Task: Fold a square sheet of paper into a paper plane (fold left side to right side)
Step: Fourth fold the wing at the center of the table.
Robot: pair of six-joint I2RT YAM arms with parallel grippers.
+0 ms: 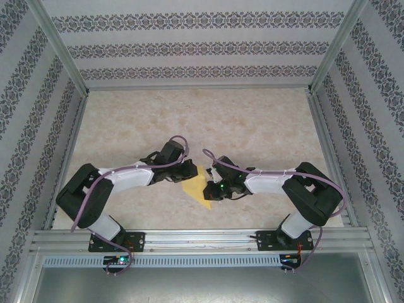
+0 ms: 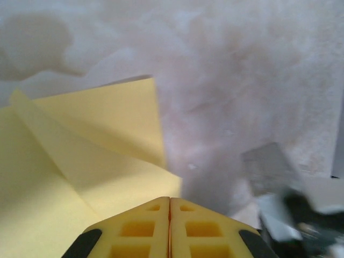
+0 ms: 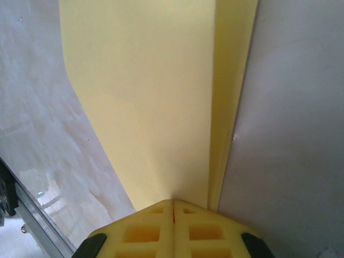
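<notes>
**Top view.** The square sheet of paper (image 1: 197, 184), thin, matt and pale yellow, lies on the marbled beige table (image 1: 252, 120) between the two gripper tips, which are apart. Patterned walls (image 1: 189, 47) and a ribbed metal rail (image 1: 202, 238) enclose the scene.

**Left wrist view.** The left gripper (image 2: 170, 200) has yellow moulded fingers recessed with square pockets, and its jaws are pressed together. The paper spreads ahead of and to the left of the tips, with one flap lifted along a diagonal crease. Whether an edge is nipped cannot be told.

**Right wrist view.** The right gripper (image 3: 172, 202), jaws closed, pinches the paper. The sheet runs straight ahead from the seam, with a narrow folded strip along its right edge.
</notes>
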